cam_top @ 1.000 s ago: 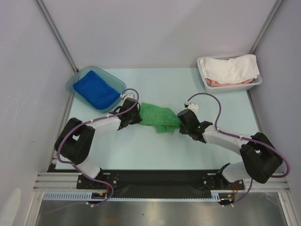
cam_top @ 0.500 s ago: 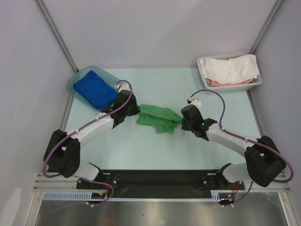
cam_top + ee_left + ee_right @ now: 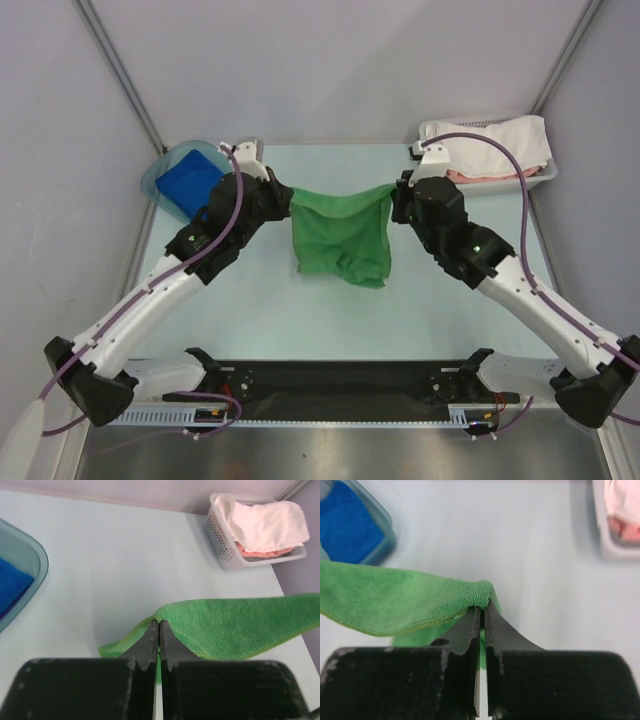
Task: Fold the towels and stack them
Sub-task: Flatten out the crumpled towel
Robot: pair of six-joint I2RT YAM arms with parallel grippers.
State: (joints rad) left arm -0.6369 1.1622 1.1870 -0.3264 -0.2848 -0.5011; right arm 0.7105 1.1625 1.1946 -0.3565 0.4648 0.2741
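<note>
The pale table (image 3: 330, 320) is spanned by both arms, and the green towel (image 3: 340, 235) is held stretched between them above its middle, the top edge sagging slightly and the rest hanging in loose folds. Whether the lower hem touches the table cannot be told. At the far right corner a white basket (image 3: 220, 540) is filled with a white cloth (image 3: 265, 522) over a pinkish item (image 3: 260, 551). At the far left, a blue towel (image 3: 187, 182) lies in a teal tub (image 3: 152, 172). The towel's left top corner is pinched by the left gripper (image 3: 159, 630), its right top corner by the right gripper (image 3: 483, 611).
</note>
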